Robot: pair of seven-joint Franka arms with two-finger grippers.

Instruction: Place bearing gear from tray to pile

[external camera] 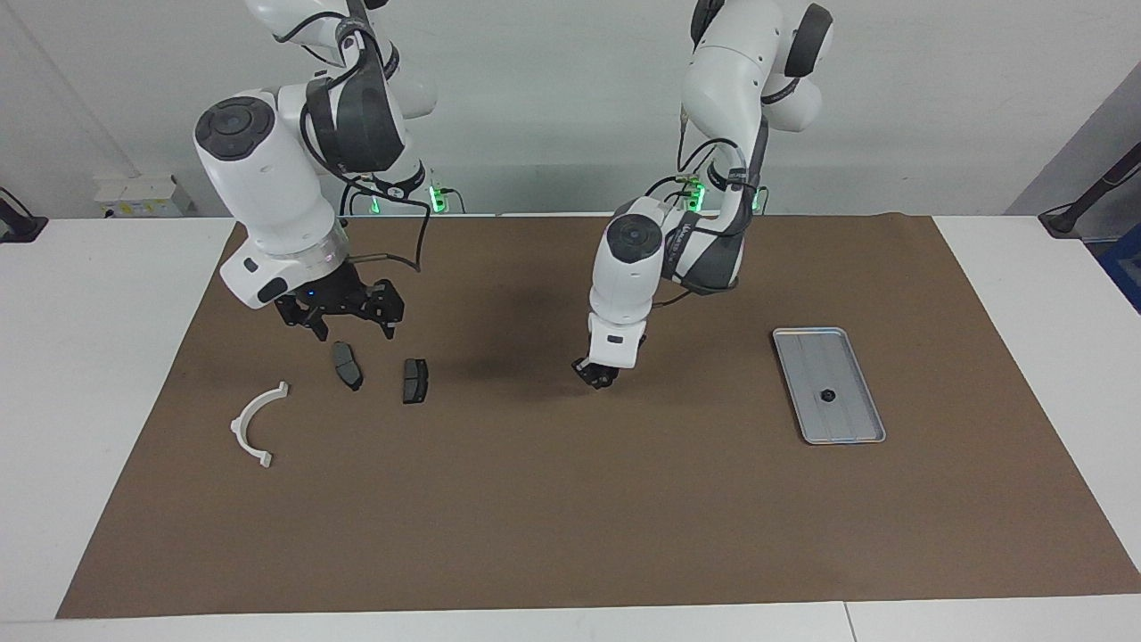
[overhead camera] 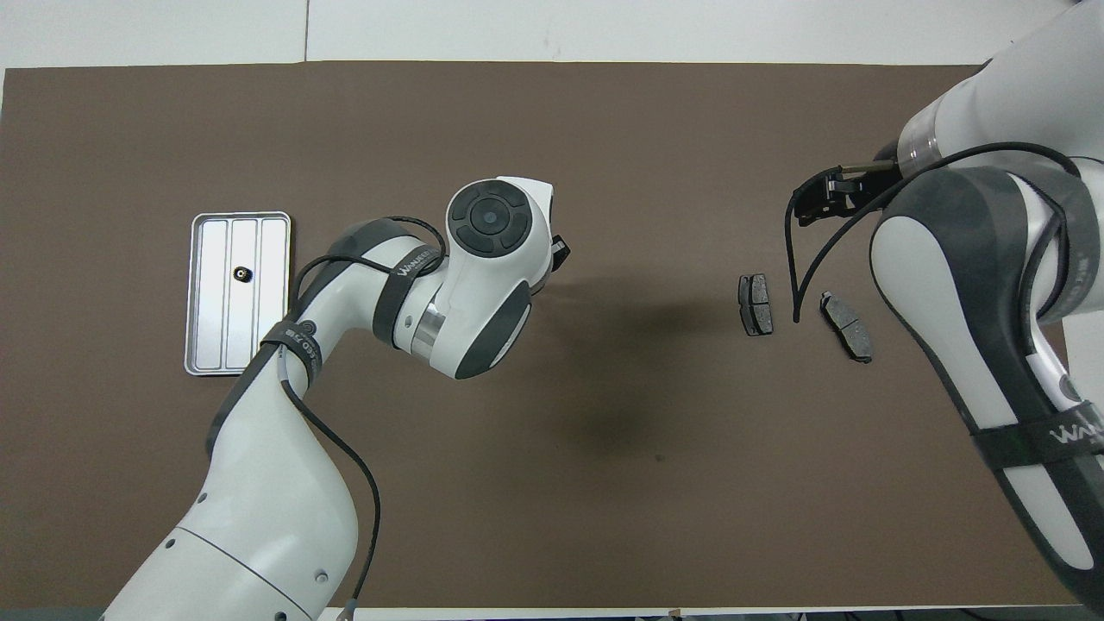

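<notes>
The silver tray (external camera: 848,432) (overhead camera: 207,349) lies toward the left arm's end of the mat, with one small black bearing gear (external camera: 828,395) (overhead camera: 241,274) in it. My left gripper (external camera: 595,374) (overhead camera: 561,251) hangs low over the middle of the mat, shut on a small dark bearing gear that its fingers mostly hide. The pile lies toward the right arm's end: a white bracket (external camera: 257,422) and two brake pads (external camera: 347,365) (external camera: 414,380) (overhead camera: 755,304) (overhead camera: 846,325). My right gripper (external camera: 350,330) (overhead camera: 818,197) hovers open high above the pads.
A brown mat (external camera: 570,517) covers most of the white table. In the overhead view the right arm (overhead camera: 966,285) hides the white bracket. The left arm's wrist (overhead camera: 483,276) covers most of its own gripper there.
</notes>
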